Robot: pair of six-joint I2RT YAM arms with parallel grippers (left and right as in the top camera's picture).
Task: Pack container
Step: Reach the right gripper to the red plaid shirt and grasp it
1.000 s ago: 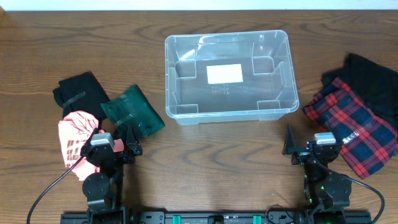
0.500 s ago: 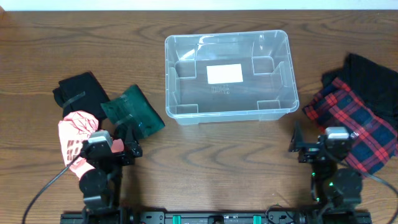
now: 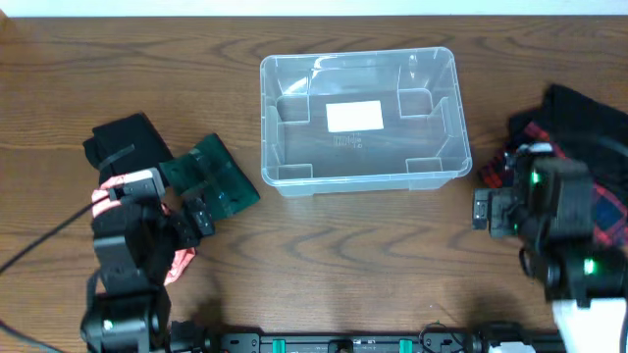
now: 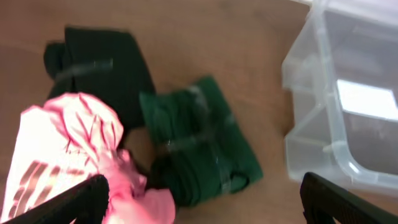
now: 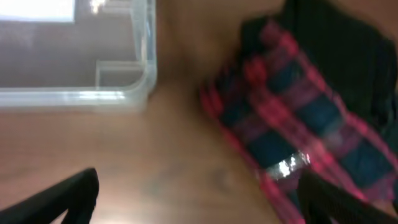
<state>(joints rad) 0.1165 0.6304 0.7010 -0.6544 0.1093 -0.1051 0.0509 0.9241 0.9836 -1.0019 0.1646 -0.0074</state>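
The left pincer (image 4: 202,196) gapes wide and empty above the green cloth (image 4: 199,146); the right pincer (image 5: 199,193) likewise, near the plaid cloth (image 5: 298,130).

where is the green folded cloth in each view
Overhead: the green folded cloth lies left of centre, just left of the container.
Left wrist: green folded cloth mid-picture, container at the right edge.
Right wrist: not in it.
Shared landmark: the clear container, in all three views.

Clear container (image 3: 363,176) centred — green cloth (image 3: 211,176) left, black cloth (image 3: 589,113) right.
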